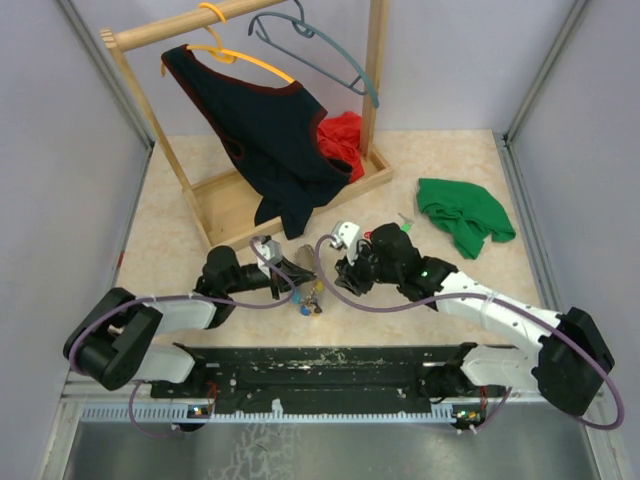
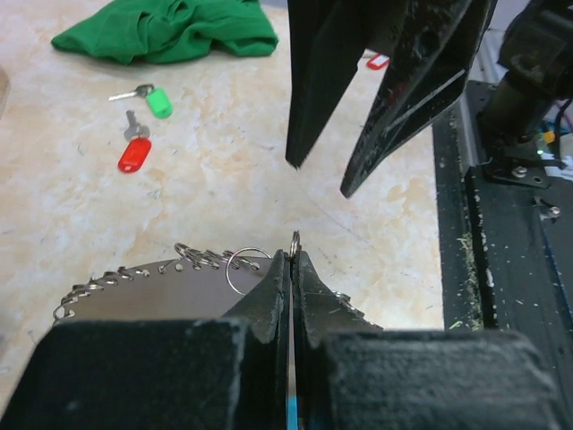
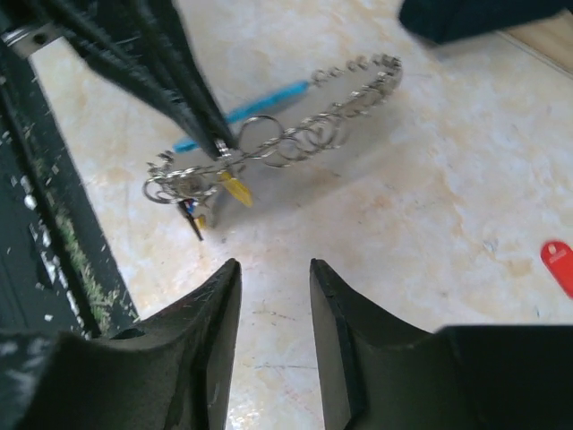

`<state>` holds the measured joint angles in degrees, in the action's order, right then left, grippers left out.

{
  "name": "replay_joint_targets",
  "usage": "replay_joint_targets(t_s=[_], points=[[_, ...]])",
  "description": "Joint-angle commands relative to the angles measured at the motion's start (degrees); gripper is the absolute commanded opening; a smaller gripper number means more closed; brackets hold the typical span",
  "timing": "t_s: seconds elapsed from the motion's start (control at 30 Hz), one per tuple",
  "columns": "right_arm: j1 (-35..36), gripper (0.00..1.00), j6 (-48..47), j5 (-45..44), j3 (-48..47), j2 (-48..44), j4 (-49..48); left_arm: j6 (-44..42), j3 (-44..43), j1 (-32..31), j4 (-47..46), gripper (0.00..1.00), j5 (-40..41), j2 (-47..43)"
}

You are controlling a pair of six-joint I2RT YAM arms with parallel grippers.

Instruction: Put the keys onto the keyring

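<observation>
My left gripper (image 2: 294,253) is shut on the keyring, pinching a thin metal ring (image 2: 295,240) at its fingertips. The keyring's wiry coiled loop (image 3: 304,134) and light-blue band (image 3: 260,103) hang from the left fingers (image 3: 192,98). A yellow-capped key (image 3: 235,188) and small dark keys (image 3: 190,215) dangle from it, and the same keys (image 1: 310,300) show in the top view. My right gripper (image 3: 273,264) stands open just in front of the keyring, with nothing between its jaws. A green key (image 2: 157,98) and a red key (image 2: 134,154) lie loose on the table.
A green cloth (image 1: 465,215) lies at the right. At the back stands a wooden rack (image 1: 290,190) with a dark top on a hanger and a red cloth in its base. Another red tag (image 3: 557,264) lies near the right gripper. The black base rail (image 1: 320,370) runs along the near edge.
</observation>
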<state>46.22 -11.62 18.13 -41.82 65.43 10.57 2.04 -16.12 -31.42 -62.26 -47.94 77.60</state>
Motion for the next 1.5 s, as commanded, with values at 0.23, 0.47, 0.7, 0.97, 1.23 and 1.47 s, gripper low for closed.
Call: replay_joint_targets(t_s=[0.23, 0.47, 0.7, 0.97, 1.23, 1.47], points=[[-2.44, 0.65, 20.38, -18.35, 2.09, -3.79, -4.85, -8.65, -6.97, -5.29, 14.94, 0.02, 10.30, 3.15], [-2.44, 0.85, 26.14, -30.47, 4.98, -8.12, -5.79, -10.63, -11.79, -9.23, 17.87, 0.04, 16.58, 8.61], [-2.42, 0.86, 25.07, -33.37, 6.38, -14.91, -3.96, -9.82, -17.85, -11.71, 21.09, 0.17, 22.80, 13.21], [-2.44, 0.88, 27.30, -44.00, 6.64, -23.10, 3.95, 0.04, -17.49, -11.60, 30.25, 0.40, 40.17, 1.07], [-2.42, 0.91, 28.43, -52.09, 3.27, -30.33, 11.97, 12.65, -11.87, -9.21, 44.17, 0.86, 57.69, -22.48], [-2.44, 0.91, 29.15, -56.53, 2.89, -38.33, 15.48, 16.00, -12.53, -9.01, 60.97, 1.00, 67.38, -42.43]])
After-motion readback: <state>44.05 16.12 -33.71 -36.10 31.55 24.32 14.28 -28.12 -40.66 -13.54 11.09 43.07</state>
